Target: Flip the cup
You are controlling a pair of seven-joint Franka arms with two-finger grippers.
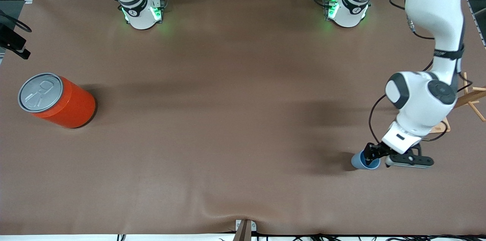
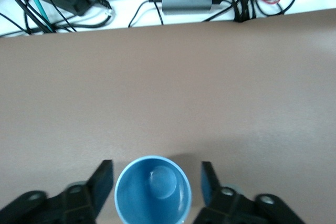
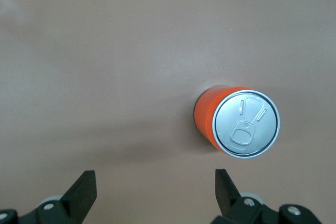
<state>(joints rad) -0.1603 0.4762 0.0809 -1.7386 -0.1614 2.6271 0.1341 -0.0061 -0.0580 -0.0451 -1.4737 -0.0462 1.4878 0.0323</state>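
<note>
**A:** Where is the left tool?

**B:** The left tool [image 1: 374,156] is well above the counter [image 1: 228,119], toward the left arm's end and close to the front camera's edge. Its fingers [image 2: 103,182] stand apart, one on each side of the cup [image 2: 153,190], with a thin gap of counter showing between each finger and the cup's rim. So it is released, not gripping.

**A:** And the cup itself?

**B:** Small, light blue, standing upright on the counter with its mouth up; the left wrist view looks straight down into its darker blue inside. In the front view the cup [image 1: 360,161] shows partly under the tool.

**A:** What about the right tool?

**B:** The right tool [image 3: 155,190] is at the far left edge of the front view; that arm's base shows there too. Its own wrist view shows its fingers spread wide with nothing between them, hanging over bare counter. That arm waits.

**A:** Anything else on the counter?

**B:** An orange can [image 1: 57,100] with a grey pull-tab lid stands upright toward the right arm's end, well apart from the cup. A wooden frame [image 1: 471,98] shows at the edge by the left arm.
</note>
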